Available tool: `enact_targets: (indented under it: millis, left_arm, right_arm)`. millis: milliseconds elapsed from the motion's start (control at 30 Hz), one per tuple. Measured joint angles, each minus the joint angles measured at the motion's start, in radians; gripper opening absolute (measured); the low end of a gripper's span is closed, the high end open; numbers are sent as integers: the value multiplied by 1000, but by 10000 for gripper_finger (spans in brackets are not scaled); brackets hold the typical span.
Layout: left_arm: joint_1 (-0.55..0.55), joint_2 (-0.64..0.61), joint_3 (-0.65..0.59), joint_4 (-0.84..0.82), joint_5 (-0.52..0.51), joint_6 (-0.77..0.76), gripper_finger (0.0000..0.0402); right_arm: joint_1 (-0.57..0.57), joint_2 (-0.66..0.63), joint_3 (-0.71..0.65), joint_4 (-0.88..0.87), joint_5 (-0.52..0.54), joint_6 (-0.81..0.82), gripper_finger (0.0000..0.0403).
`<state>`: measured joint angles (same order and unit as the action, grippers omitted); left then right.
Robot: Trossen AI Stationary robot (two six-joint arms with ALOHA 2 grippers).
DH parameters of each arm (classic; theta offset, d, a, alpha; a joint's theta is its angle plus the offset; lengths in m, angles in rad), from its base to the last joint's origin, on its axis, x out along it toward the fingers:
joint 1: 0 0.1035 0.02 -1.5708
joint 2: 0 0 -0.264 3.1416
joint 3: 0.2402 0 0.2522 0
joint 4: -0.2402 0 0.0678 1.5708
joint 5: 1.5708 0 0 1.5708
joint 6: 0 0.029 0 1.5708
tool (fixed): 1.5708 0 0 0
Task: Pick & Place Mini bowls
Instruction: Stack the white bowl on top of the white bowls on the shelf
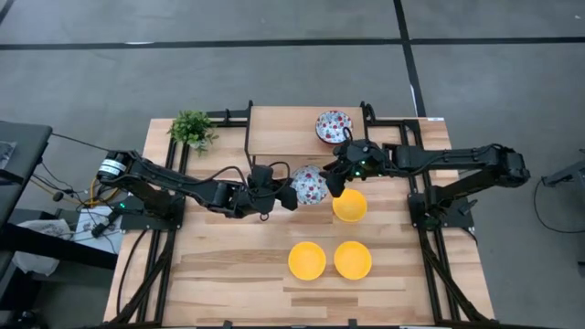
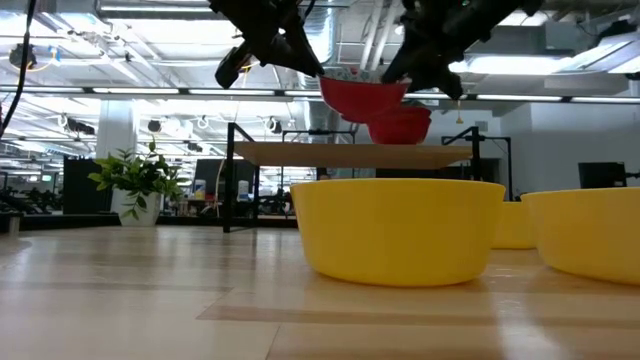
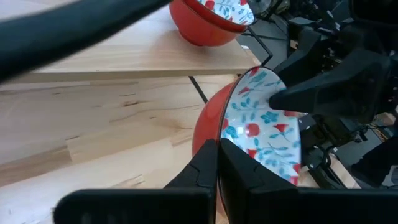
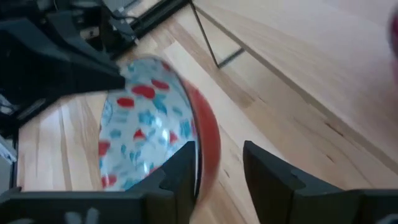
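Observation:
A mini bowl (image 1: 311, 185), red outside and white with red-and-blue flowers inside, hangs above the table's middle between both grippers. My left gripper (image 1: 291, 194) is shut on its rim from the left. My right gripper (image 4: 217, 155) is open at the opposite rim, with one finger over the inside and the other outside the red wall. A second floral bowl (image 1: 333, 126) stands on its base on the raised shelf (image 1: 283, 132). Three yellow bowls (image 1: 349, 206) (image 1: 307, 260) (image 1: 353, 260) stand on the table. My left gripper pinches the bowl's rim (image 3: 219, 138) on its left side, one finger inside the bowl and one on the red outer wall. The fingers come slanting down from the table's left. The bowl is lifted clear of the table, opening upward. My right gripper straddles the far rim (image 4: 198, 140) with a gap at the outer finger (image 4: 267, 174). Whether the inner finger touches, I cannot tell.
A small potted plant (image 1: 192, 128) stands at the far left corner. The raised wooden shelf crosses the far side on black posts. Bare tabletop lies at the near left, and the yellow bowls (image 2: 398, 230) fill the near right.

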<state>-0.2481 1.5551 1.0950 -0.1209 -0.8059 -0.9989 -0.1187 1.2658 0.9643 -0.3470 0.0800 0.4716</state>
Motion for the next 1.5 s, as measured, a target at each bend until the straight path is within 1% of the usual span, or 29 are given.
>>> enact_targets:
  millis: [100,200,267,533,700,933,1033,1167,1267,1367,1500]
  left_arm:
    - [0,0,0,10,2,0,4]
    - [0,0,0,13,5,-1,4]
    - [-2,0,1,28,9,-3,3]
    - [-3,-2,3,45,12,18,6]
    - [-3,-3,0,53,5,28,17]
    - [-3,-38,0,59,-9,74,42]
    - [-3,-61,-1,58,-10,130,48]
    - [-3,-85,0,59,-10,211,47]
    - [-3,-93,-8,62,-10,237,45]
    - [-3,-93,-33,60,-9,236,45]
    - [-9,-93,-64,60,35,234,47]
  right_arm:
    - [7,29,1,10,1,-3,85]
    - [20,50,1,15,6,-25,26]
    - [25,58,8,4,14,-48,12]
    - [33,68,102,-129,92,-100,3]
    - [33,67,133,-203,110,-107,2]
    - [33,67,161,-295,85,-107,1]
    - [33,66,217,-374,50,-107,1]
    - [24,66,326,-522,43,-141,1]
    - [-13,65,412,-614,22,-197,1]
    - [-80,65,478,-696,0,-255,0]
    - [-207,65,549,-736,-94,-337,0]
